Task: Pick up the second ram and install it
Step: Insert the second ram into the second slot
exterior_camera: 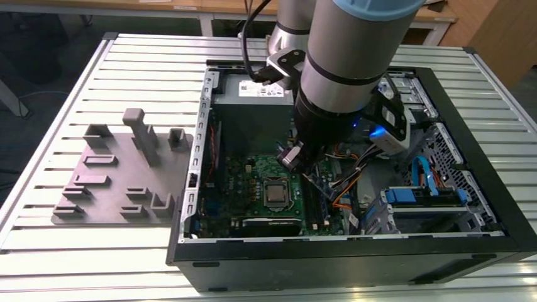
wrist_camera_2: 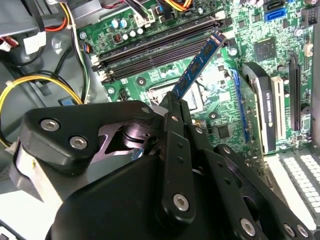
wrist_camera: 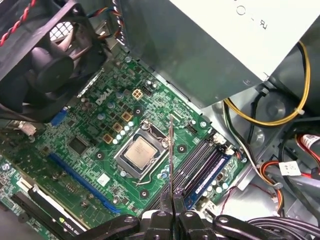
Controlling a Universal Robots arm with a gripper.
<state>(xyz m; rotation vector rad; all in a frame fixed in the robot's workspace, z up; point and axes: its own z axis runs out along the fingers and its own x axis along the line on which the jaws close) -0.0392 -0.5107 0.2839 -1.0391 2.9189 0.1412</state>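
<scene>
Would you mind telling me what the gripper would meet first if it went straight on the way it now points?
Probably the motherboard beside the memory slots: the second ram, clamped in the gripper, leads and would touch before the jaws. Depth is unclear.

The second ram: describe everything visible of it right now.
In the second wrist view the second ram is a slim, flat, bluish board carrying small dark chips; in the first wrist view it shows edge-on as a thin line. The gripper has its jaws shut on one end; the rest juts out free. It hangs over the motherboard, near the CPU socket and the memory slots, not seated in any slot.
</scene>
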